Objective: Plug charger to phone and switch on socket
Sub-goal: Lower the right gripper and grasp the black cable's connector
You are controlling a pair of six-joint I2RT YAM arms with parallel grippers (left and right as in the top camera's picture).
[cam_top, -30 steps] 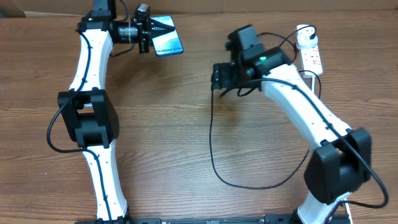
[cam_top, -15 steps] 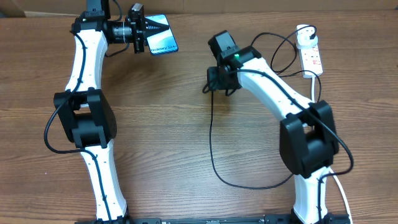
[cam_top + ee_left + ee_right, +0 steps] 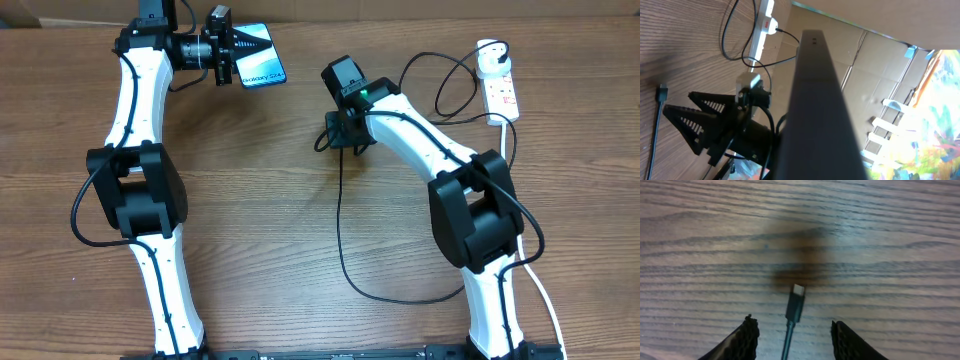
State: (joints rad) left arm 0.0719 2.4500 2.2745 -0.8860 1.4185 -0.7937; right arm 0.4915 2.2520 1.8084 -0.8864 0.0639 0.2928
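Presently the right gripper (image 3: 795,330) stands part open, its jaws straddling the connector tip of the charger (image 3: 795,306), which lies flat and touches neither finger. The left gripper (image 3: 243,47) is clamped tight on the phone (image 3: 262,66), lit screen up. Wood-grain table (image 3: 260,200). A cardboard wall (image 3: 880,65) shows clearly in the left wrist view, where the phone is a dark edge-on bar. Overhead shows the cable looping away from the connector tip, then back to the white adapter (image 3: 490,58) at the socket (image 3: 504,97), well right of the phone. The right arm covers part of the cable.
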